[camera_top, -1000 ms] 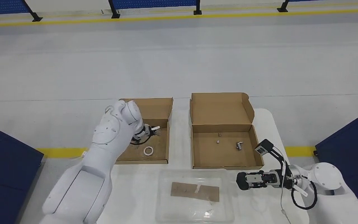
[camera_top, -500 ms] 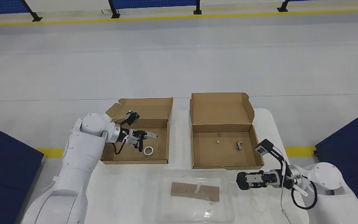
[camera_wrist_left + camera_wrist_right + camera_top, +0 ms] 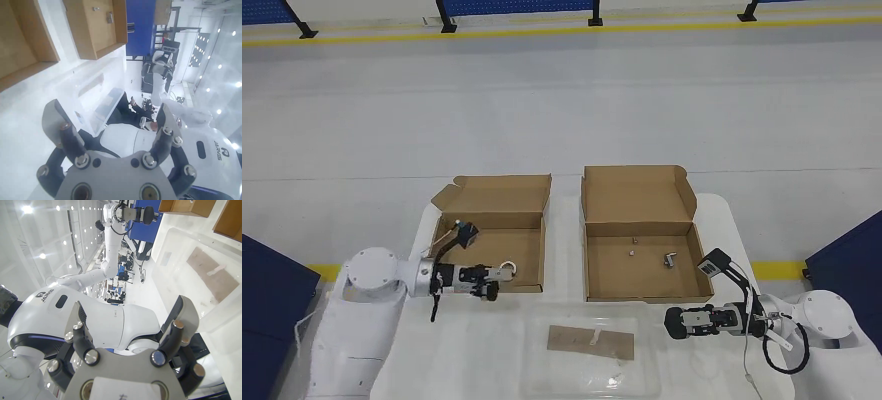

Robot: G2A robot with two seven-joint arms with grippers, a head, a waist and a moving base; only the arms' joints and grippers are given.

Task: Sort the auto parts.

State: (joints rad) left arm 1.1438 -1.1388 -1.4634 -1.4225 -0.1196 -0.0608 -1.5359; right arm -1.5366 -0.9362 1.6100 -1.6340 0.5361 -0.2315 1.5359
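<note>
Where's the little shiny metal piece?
In the top view, the small grey metal bracket lies inside the open brown cardboard box on the right, near its right wall.

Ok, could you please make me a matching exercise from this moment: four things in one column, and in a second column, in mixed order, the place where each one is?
Things:
1. white ring
2. metal bracket
3. brown cardboard sheet
4. right gripper

Places:
A. in the clear plastic bin
B. over the table, beside the bin's right end
C. in the left cardboard box
D. in the right cardboard box

Pairs: 1-C, 2-D, 3-A, 4-B.
</note>
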